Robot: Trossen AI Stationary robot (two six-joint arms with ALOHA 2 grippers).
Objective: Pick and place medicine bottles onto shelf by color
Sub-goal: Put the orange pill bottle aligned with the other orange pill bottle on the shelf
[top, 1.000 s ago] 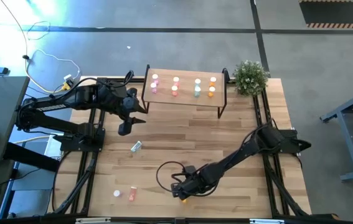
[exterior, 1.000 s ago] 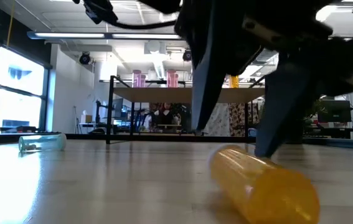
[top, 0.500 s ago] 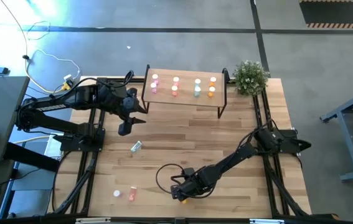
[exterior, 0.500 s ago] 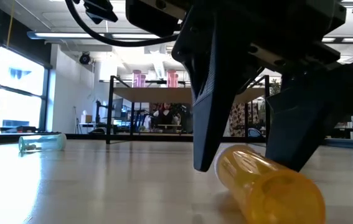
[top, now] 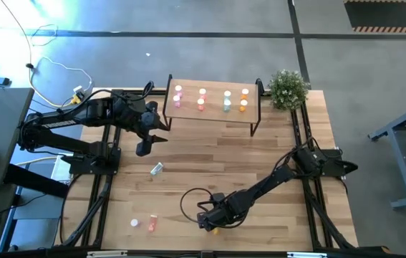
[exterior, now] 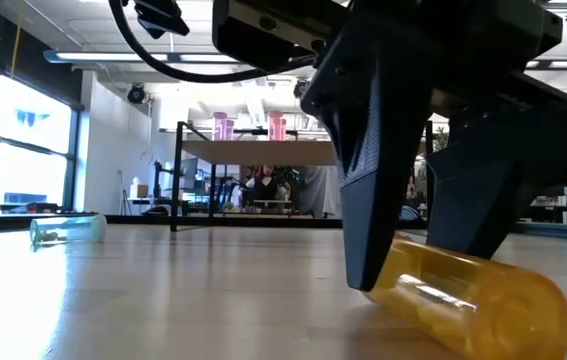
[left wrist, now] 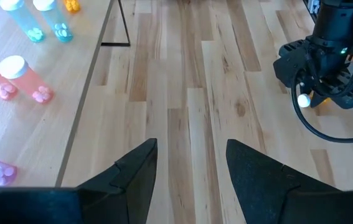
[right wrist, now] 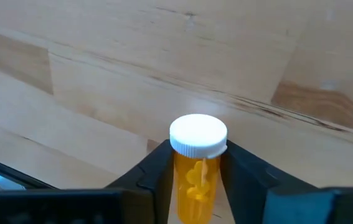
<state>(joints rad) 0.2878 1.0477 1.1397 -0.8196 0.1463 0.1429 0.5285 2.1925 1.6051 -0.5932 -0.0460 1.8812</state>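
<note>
Our right pincer (top: 213, 226) is pinching the orange bottle (right wrist: 196, 167) down at the near edge of the bench (top: 274, 158), well apart from the shelf (top: 213, 115) at the far side. Seen from the right wrist, both fingers (right wrist: 148, 171) are pressing against the bottle's sides just below its white cap. From bench height the bottle (exterior: 473, 295) is lying tilted on the wood, with the two dark fingers (exterior: 378, 200) standing over it and touching it.

Our left pincer (top: 144, 147) is hanging spread and holding nothing, just beside the shelf's left end and nearer to us than it. Its wrist view is showing a bare gap of planks between the fingers (left wrist: 136, 171).

On the shelf we are seeing bottles standing in four columns: pink (top: 178, 95) at the left end, salmon-red (top: 202, 99) next, pale green (top: 226, 101) after that, and orange ones (top: 243, 99) at the right end.

A green bottle (top: 157, 169) is lying on its side on the bench, in front of the shelf and below its left end. Two more bottles (top: 145, 223) are sitting at the bench's near edge, left of the right pincer. A small plant (top: 287, 87) is standing just beside the shelf's right end.
</note>
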